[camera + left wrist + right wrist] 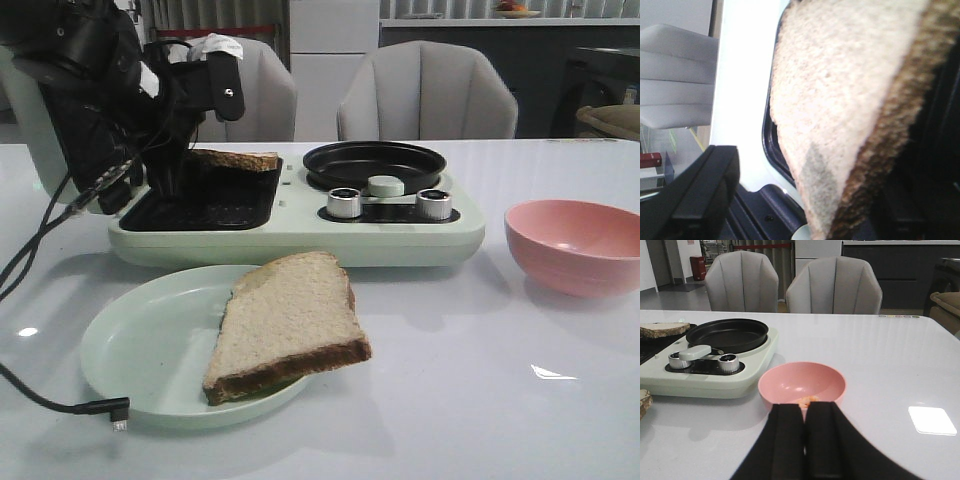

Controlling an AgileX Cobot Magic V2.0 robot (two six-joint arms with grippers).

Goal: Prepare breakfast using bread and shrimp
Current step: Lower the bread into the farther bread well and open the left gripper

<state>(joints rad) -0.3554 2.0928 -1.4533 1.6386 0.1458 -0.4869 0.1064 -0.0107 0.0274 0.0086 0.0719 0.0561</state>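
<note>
Your left pincer [165, 185] is down over the grill plate [205, 205] of the breakfast maker [300, 235], at the plate's left side, and one bread slice [235, 159] lies tilted at the back of that plate. In the left wrist view the slice [840, 100] fills the frame with one finger [700, 195] beside it, and the jaws are open, already off the crust. Judge this as the placing step: ease the slice down until it lies flat on the ribs, inside the raised edge, then lift straight up so the crust does not drag along.

The second slice [290, 325] rests on the pale green plate [130, 345] in front of the breakfast maker, its near corner hanging over the rim. Take it by the crust, not the soft middle.

Your right pincer [805, 440] hovers with its fingers pressed nearly together, holding the shrimp, just short of the pink bowl [802, 385] to the right of the breakfast maker. The shrimp [807, 400] sits between the fingertips. Keep the fingers closed as you move, and stay high to clear the rim.
</note>
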